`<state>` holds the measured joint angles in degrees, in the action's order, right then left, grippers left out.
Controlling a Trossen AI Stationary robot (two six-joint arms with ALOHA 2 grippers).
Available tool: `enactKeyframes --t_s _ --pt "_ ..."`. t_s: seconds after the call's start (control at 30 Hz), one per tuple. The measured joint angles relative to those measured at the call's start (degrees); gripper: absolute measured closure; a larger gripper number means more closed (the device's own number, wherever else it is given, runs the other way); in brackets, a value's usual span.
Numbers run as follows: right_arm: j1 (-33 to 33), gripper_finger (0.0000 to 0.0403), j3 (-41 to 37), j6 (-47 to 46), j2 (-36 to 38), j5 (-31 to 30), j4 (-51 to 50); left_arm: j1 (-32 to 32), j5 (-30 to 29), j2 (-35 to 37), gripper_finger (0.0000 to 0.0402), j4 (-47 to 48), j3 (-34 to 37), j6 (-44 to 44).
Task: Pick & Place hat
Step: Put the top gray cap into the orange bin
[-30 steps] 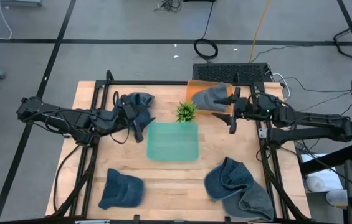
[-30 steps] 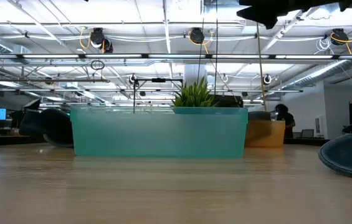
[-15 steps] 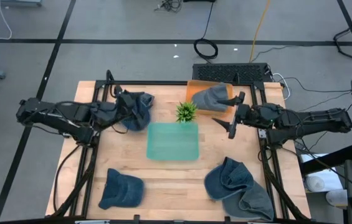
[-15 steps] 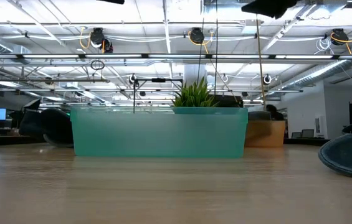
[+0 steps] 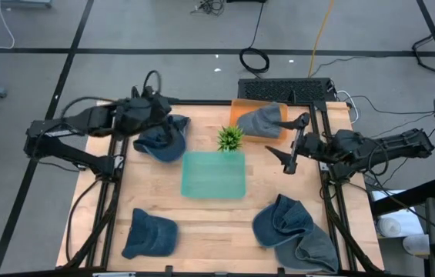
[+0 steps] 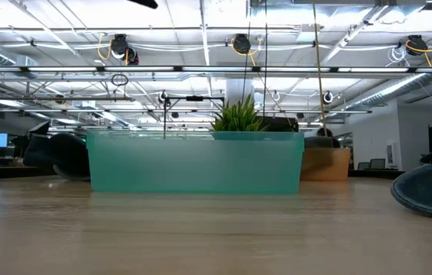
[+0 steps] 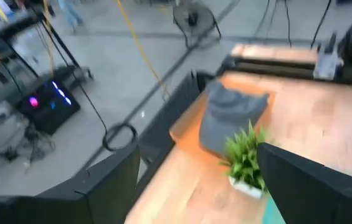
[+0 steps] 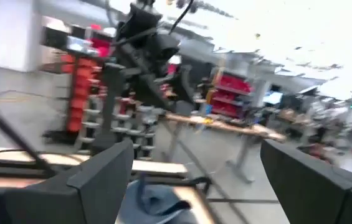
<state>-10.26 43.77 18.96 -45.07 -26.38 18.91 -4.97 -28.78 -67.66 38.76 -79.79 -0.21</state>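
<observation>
A grey hat [image 5: 262, 119] lies on an orange tray [image 5: 240, 110] at the far edge; the left wrist view shows this grey hat [image 7: 232, 115] too. A blue hat [image 5: 163, 138] rests on the table at the far left. My left gripper [image 7: 197, 180] stands open, raised above that blue hat's far side [image 5: 162, 115], with nothing between its fingers. My right gripper [image 5: 292, 141] is open in the air, just right of the grey hat, and holds nothing.
A green tray [image 5: 213, 175] sits mid-table, with a small potted plant [image 5: 230, 138] at its far edge. Another blue hat [image 5: 149, 233] lies near left, and a blue-grey pile of hats [image 5: 290, 231] near right. Black frame rails [image 5: 113, 192] run along both table sides.
My left gripper has risen and drawn back from the blue hat toward the table's far left, swinging round to face the grey hat; the blue hat stays lying on the table. My right gripper has pulled a little away from the grey hat toward the right edge and tipped upward.
</observation>
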Motion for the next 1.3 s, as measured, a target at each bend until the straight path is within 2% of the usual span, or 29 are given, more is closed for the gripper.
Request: enactKeyframes --t_s 0.1,0.23,0.47,0.8,1.13,1.3 --pt "0.03 0.0064 0.0 3.84 0.04 -4.09 0.41 -2.36 3.35 -2.89 0.008 3.85 -2.75 -0.39" --pt "0.04 0.0064 0.0 5.73 0.02 -8.19 -1.46 -5.09 3.8 -7.44 0.0084 7.59 -5.79 -1.27" --pt "0.02 0.0064 -0.11 3.3 -0.01 -8.29 -6.24 -11.49 2.2 -14.41 0.0077 12.05 -8.09 -2.71" --pt "0.02 0.0064 -0.13 4.22 0.0 -8.03 -8.46 -20.95 1.97 -21.98 0.01 16.66 -8.2 -5.17" --pt "0.02 0.0064 -0.17 4.48 0.02 -7.88 -12.08 -26.71 10.69 -30.82 0.0073 19.11 -8.2 -11.06" --pt "0.02 0.0064 -0.17 4.7 0.02 -7.88 -12.1 -27.26 11.65 -35.96 0.0074 21.07 -8.2 -12.62"
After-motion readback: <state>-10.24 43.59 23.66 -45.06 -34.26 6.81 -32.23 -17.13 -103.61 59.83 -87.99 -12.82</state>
